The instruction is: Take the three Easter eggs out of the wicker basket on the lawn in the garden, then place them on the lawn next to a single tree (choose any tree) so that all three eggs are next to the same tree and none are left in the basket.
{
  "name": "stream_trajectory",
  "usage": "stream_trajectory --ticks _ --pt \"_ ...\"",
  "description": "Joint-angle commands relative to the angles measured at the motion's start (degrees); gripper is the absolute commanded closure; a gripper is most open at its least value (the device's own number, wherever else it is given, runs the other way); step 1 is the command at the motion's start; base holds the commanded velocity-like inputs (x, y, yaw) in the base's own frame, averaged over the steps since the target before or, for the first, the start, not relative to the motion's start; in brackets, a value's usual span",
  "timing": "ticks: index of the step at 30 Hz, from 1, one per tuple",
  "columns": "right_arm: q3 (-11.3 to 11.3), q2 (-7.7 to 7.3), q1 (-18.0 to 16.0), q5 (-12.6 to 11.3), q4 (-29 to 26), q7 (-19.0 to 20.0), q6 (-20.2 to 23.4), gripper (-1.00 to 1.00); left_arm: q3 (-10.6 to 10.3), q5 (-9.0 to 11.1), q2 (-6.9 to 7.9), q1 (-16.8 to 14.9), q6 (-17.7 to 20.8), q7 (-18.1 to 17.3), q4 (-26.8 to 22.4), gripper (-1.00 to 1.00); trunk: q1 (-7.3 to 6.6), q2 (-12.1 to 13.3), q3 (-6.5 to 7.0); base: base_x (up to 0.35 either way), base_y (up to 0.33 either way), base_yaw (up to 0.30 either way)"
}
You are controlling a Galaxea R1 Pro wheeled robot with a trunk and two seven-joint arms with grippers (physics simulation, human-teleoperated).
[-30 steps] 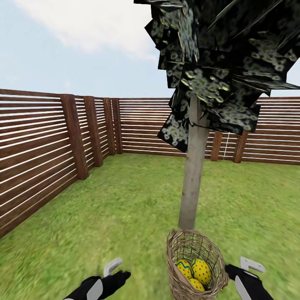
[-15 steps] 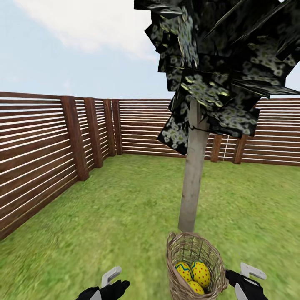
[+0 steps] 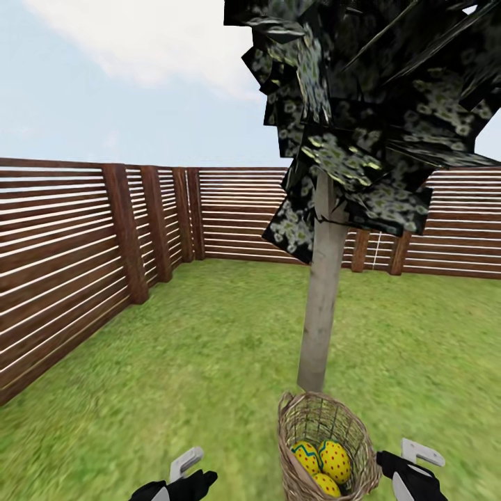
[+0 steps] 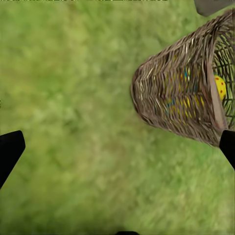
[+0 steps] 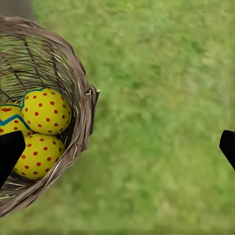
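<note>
Head: basket (image 3: 325,445) on lawn (image 3: 195,348) at tree (image 3: 321,306) foot, three eggs (image 3: 321,463) inside; my left gripper (image 3: 182,476) and right gripper (image 3: 407,466) flank it.
Left wrist: fingers spread wide, basket wall beside.
Right wrist: fingers wide, eggs (image 5: 36,129) in basket.

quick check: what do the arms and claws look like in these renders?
Head view: both arms end in glossy black housings with light grey panels. The left claw and right claw have black fingers and pale grey, flat hooked brackets. In the wrist views the fingertips read as plain black wedges. No cables or markings visible.
</note>
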Motion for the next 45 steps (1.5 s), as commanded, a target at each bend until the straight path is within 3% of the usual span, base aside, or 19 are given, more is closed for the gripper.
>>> stream_trajectory --ticks 1,34,45 --pt "0.1 0.0 0.0 -0.6 -0.1 -0.2 0.2 -1.0 0.1 0.6 -0.01 0.0 0.5 0.0 -0.1 -1.0 -0.23 0.4 0.12 0.0 0.0 0.0" --pt "0.1 0.06 0.0 -0.6 0.0 -0.2 0.1 -1.0 0.1 0.6 0.04 0.0 0.2 -0.2 -0.1 -1.0 -7.48 13.6 6.04 0.0 0.0 0.0" --pt "0.1 0.08 0.0 -0.6 -0.2 -0.2 0.1 -1.0 0.1 0.7 0.23 0.1 -2.2 -0.1 -0.1 -1.0 -7.48 13.6 6.04 0.0 0.0 0.0"
